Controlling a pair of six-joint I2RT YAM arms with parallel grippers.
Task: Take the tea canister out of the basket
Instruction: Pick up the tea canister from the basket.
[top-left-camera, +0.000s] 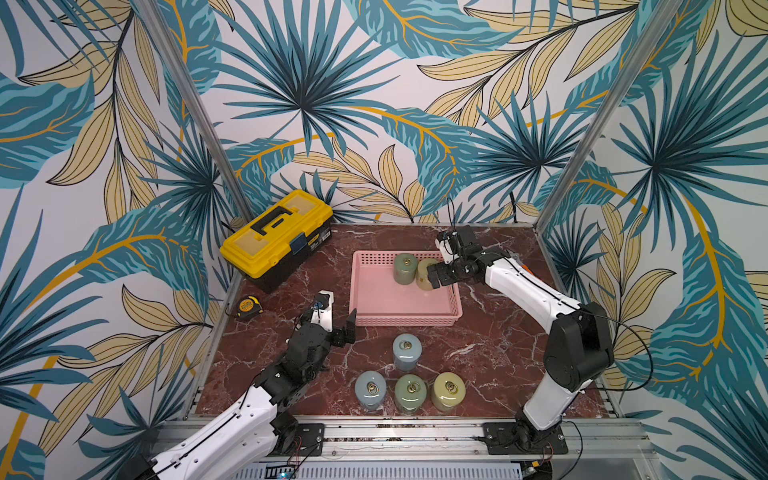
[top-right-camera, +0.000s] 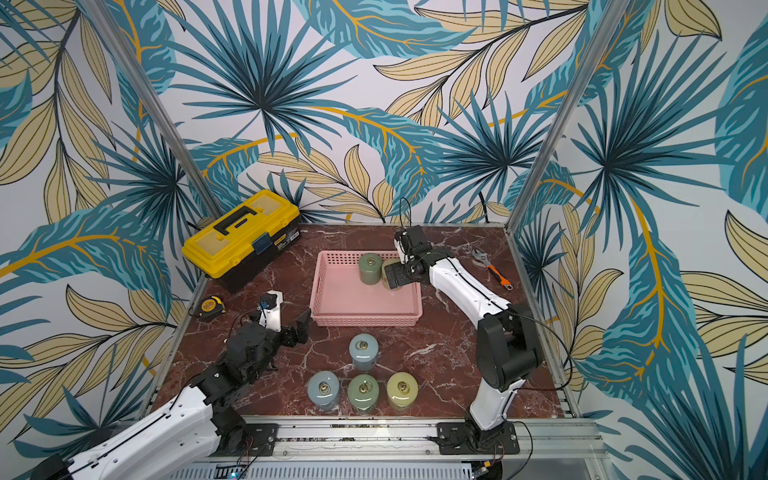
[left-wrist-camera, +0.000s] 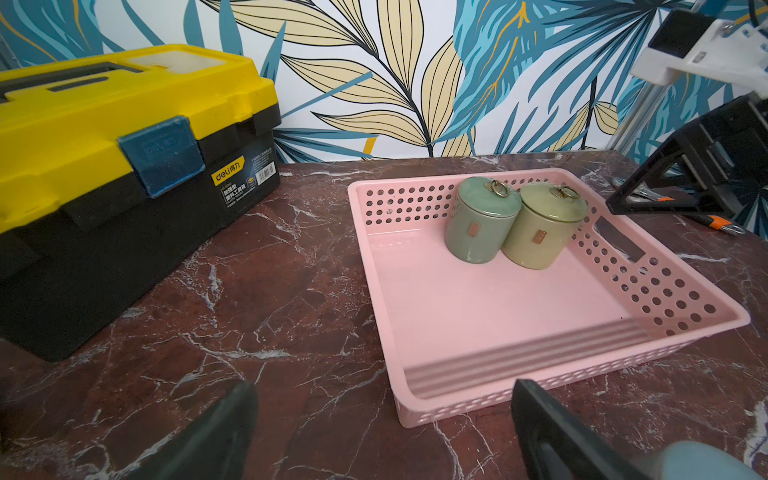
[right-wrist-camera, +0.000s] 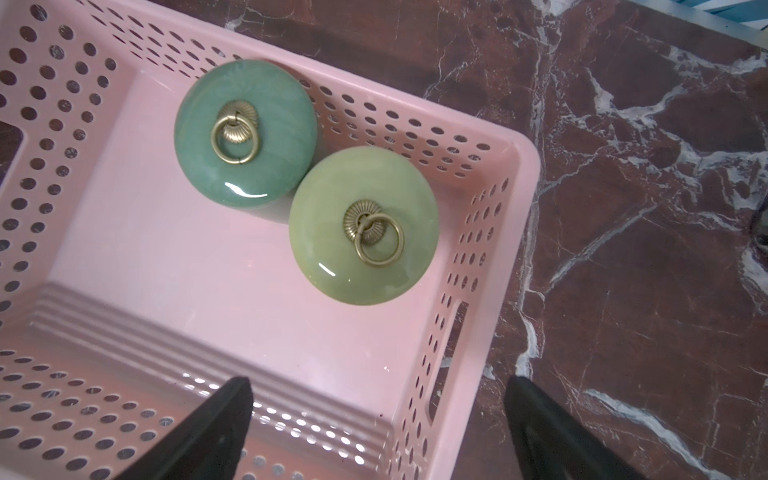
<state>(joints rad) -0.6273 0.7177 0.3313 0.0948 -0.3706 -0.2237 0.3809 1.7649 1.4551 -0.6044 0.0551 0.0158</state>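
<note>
Right wrist view looks down on a red-brown marble tabletop (right-wrist-camera: 623, 249) veined in white; in both top views leaf-print walls (top-left-camera: 374, 104) close it in on three sides. My right gripper (right-wrist-camera: 378, 386) hangs above the pink perforated basket (right-wrist-camera: 521, 162), jaws spread wide, grasping nothing. Just ahead of its fingertips and below them stands the yellow-green tea canister (right-wrist-camera: 332, 257), upright, long axis vertical, its lid facing up at me with the brass ring lying flat. The green tea canister (right-wrist-camera: 245, 174) stands the same way, touching it on the far side. The basket holds these two, tucked into one corner. My left gripper (left-wrist-camera: 384, 388) is released too, low over the marble just short of the basket's near wall. To its right and back toward my base, four more canisters (top-left-camera: 407, 353) stand upright on the table. A shut yellow toolbox (top-left-camera: 276, 237) sits ahead and left of it, a tape measure (top-left-camera: 248, 307) to its left. An adjustable wrench (top-right-camera: 494, 272) lies beyond my right arm.
</note>
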